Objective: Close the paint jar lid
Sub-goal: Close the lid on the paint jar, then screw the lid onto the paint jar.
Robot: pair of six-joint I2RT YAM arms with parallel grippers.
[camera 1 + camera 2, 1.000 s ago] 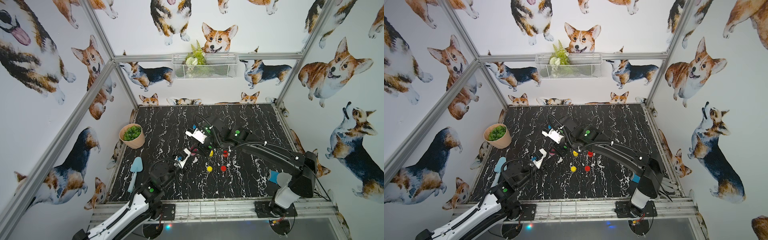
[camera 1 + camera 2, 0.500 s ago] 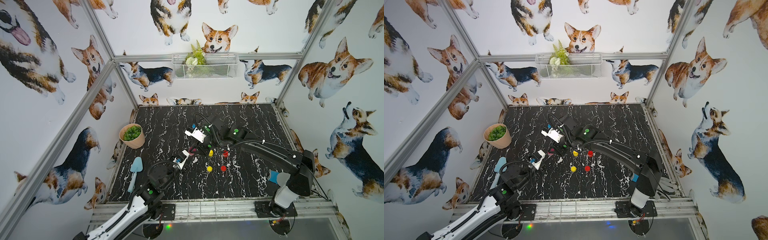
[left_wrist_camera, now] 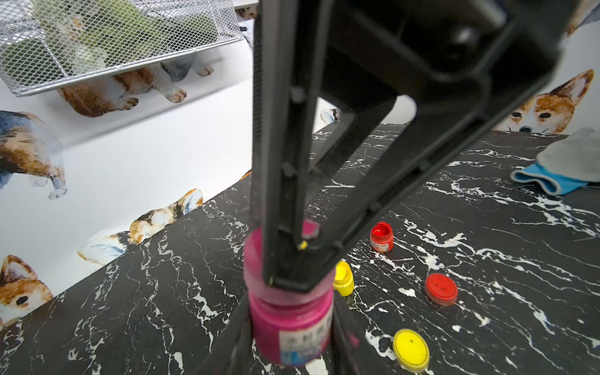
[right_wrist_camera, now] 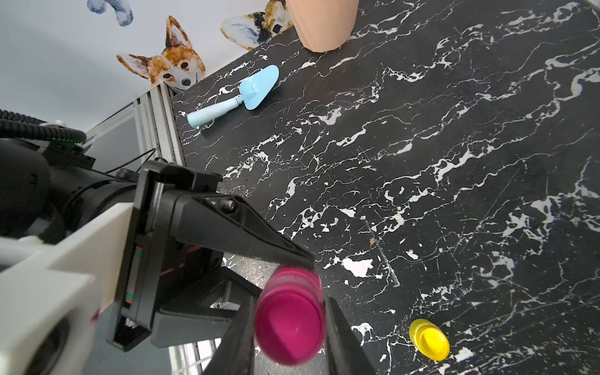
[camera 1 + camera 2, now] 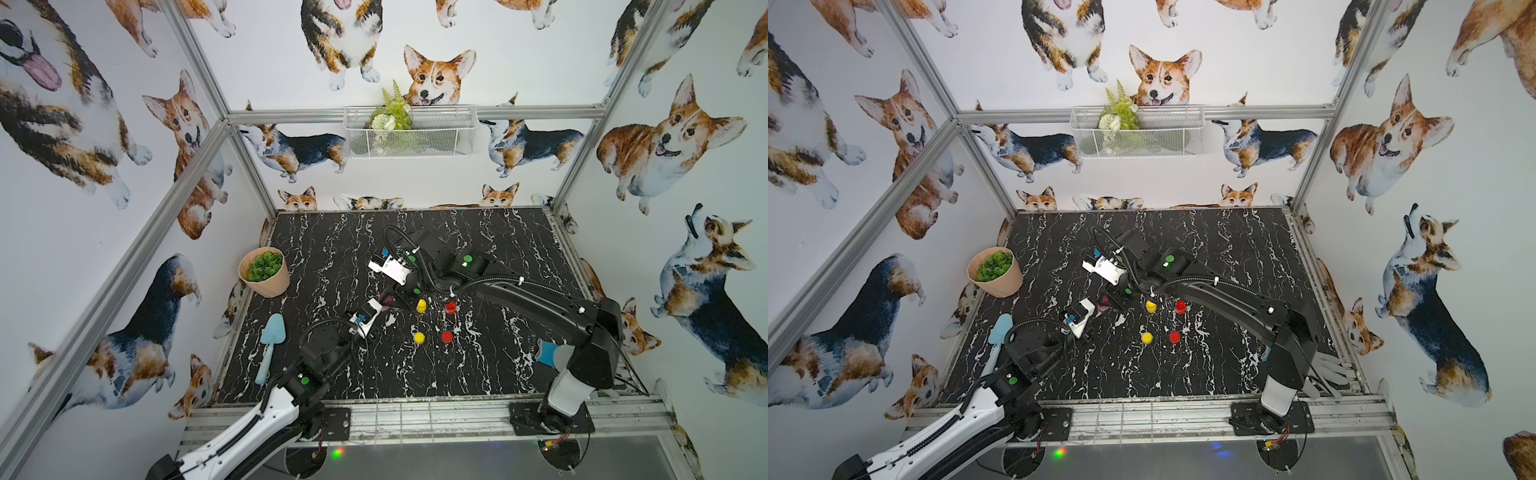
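The magenta paint jar (image 3: 292, 321) is held up above the black marble table (image 5: 478, 365), near its middle. My left gripper (image 3: 292, 329) is shut on the jar's body, a finger on each side. The magenta lid (image 4: 289, 324) sits on top of the jar, and my right gripper (image 4: 289, 329) is shut on it from above. In both top views the jar (image 5: 386, 300) (image 5: 1103, 303) shows only as a sliver of pink between the two grippers. How far down the lid sits cannot be seen.
Just right of the jar stand an open yellow jar (image 5: 421, 306) and an open red jar (image 5: 450, 307). Their loose lids, yellow (image 5: 419, 337) and red (image 5: 446, 336), lie nearer the front. A plant pot (image 5: 264, 272) and a blue trowel (image 5: 270, 345) are at the left, and a glove (image 5: 1329, 370) at the right front.
The right arm has shifted very slightly to the left and back. Both grips are unchanged, and the jar has stayed in place.
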